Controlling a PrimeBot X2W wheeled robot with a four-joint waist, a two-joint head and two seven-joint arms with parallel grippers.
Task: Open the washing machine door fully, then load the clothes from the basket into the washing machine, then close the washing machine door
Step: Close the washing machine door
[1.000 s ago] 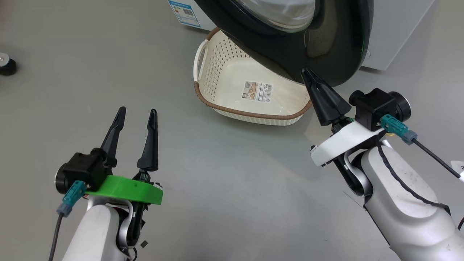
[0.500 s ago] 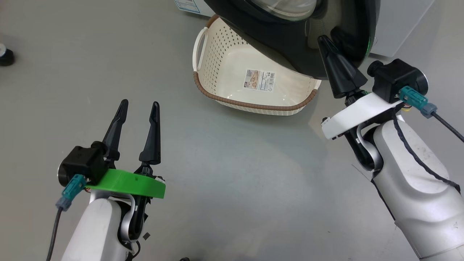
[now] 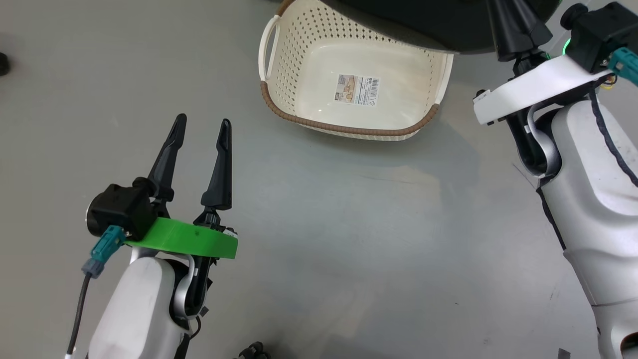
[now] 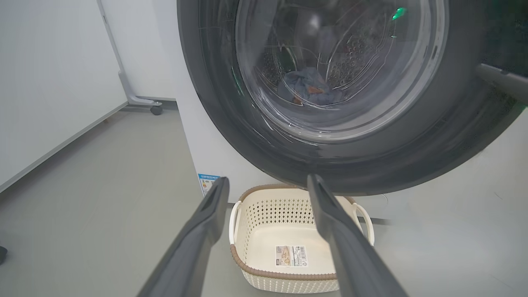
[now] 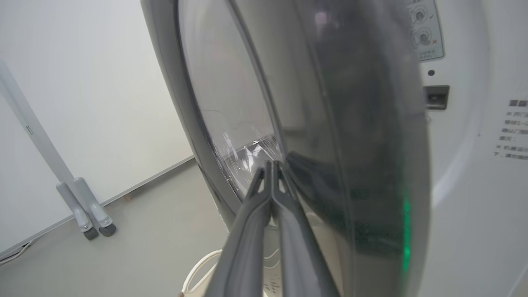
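The washing machine door (image 4: 371,165), black with a clear glass bowl, stands close to the white washing machine (image 4: 206,140) and overhangs the basket. Through the glass the clothes (image 4: 307,86) lie as a bluish heap in the drum. My right gripper (image 5: 270,165) is shut with nothing in it, its tips resting on the door's (image 5: 330,123) outer face; its fingers (image 3: 516,25) reach the door's dark rim (image 3: 448,30). The cream basket (image 3: 319,124) sits empty on the floor, a label on its bottom. My left gripper (image 3: 204,119) hangs open well short of the basket (image 4: 284,278).
Beside the door's edge the machine's white front shows the latch slot (image 5: 435,97) and a printed label. Grey floor spreads around the basket. A wheeled stand leg (image 5: 88,214) stands by the white wall to the left of the machine.
The head camera has shifted, so the whole picture moved. My right gripper, still shut, has pushed farther forward with the door swinging toward the machine. The left gripper stays open in place.
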